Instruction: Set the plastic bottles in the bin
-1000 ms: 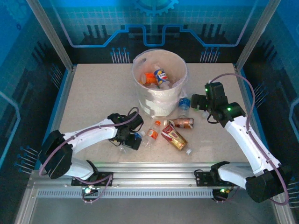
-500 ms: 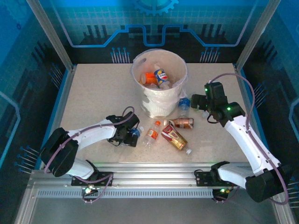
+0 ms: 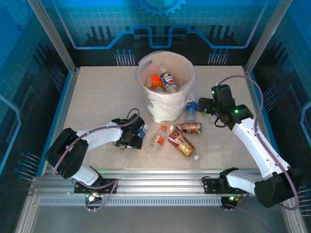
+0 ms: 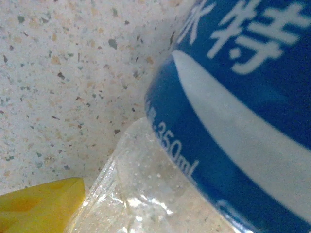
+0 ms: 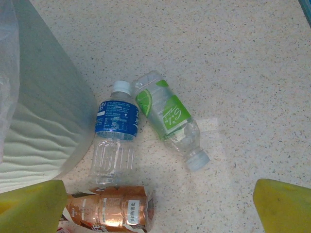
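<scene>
The bin stands at upper centre of the tabletop, with several bottles lying inside it. More lie loose on the tabletop below and to the right of it.

The left tool is low at centre-left, right at a blue-banded bottle. In the left wrist view that bottle's label and crumpled clear body take up the right and lower part, and one yellow finger shows at lower left. The tool has gripped the bottle.

The right tool hangs released just right of the bin. Its yellow fingers sit wide apart in the bottom corners of the right wrist view, with nothing between them. Above them a white-capped bottle lies just beside the bin wall. A green bottle lies next to it on the right, and a brown bottle lies at the bottom edge. An orange-capped bottle and a crushed red one lie near centre in the top view.
</scene>
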Controlling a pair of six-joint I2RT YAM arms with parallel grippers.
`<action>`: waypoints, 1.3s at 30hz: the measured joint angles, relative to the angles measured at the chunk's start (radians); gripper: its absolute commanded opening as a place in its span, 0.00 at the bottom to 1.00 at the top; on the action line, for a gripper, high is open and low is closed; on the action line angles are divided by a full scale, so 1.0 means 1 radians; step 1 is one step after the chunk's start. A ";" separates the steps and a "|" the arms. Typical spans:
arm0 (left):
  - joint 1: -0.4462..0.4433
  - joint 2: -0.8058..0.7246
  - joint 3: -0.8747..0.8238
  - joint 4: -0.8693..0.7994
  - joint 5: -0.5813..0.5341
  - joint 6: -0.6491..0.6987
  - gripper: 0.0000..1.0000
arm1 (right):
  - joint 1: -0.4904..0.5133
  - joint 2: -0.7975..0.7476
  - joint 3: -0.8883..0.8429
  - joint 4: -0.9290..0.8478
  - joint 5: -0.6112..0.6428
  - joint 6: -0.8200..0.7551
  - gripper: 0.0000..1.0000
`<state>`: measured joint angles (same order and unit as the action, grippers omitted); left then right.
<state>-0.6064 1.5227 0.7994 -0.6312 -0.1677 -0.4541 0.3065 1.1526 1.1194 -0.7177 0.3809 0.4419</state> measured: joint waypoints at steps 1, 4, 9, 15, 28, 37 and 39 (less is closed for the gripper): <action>0.002 0.000 0.000 0.004 0.000 0.000 0.56 | 0.000 0.001 0.000 0.000 0.000 0.000 1.00; 0.002 -0.002 0.000 0.010 -0.001 -0.001 0.51 | 0.000 0.002 0.001 0.000 0.000 0.000 1.00; 0.003 -0.029 -0.008 0.008 -0.016 -0.016 0.41 | 0.000 0.003 0.001 0.000 0.000 0.003 1.00; 0.032 -0.176 -0.011 -0.019 -0.066 -0.024 0.35 | 0.000 0.002 0.001 0.001 0.000 0.003 1.00; 0.153 -0.555 0.048 -0.134 -0.235 -0.028 0.34 | 0.000 -0.039 -0.003 0.012 0.001 0.003 1.00; 0.164 -0.592 0.224 -0.126 -0.340 0.092 0.35 | 0.000 -0.051 -0.013 0.024 0.002 0.003 1.00; 0.164 -0.575 0.258 -0.099 -0.341 0.123 0.35 | 0.000 -0.055 -0.016 0.023 0.003 0.003 1.00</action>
<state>-0.4423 0.9482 1.0576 -0.7303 -0.5087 -0.3309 0.3065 1.0981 1.1030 -0.6945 0.3840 0.4454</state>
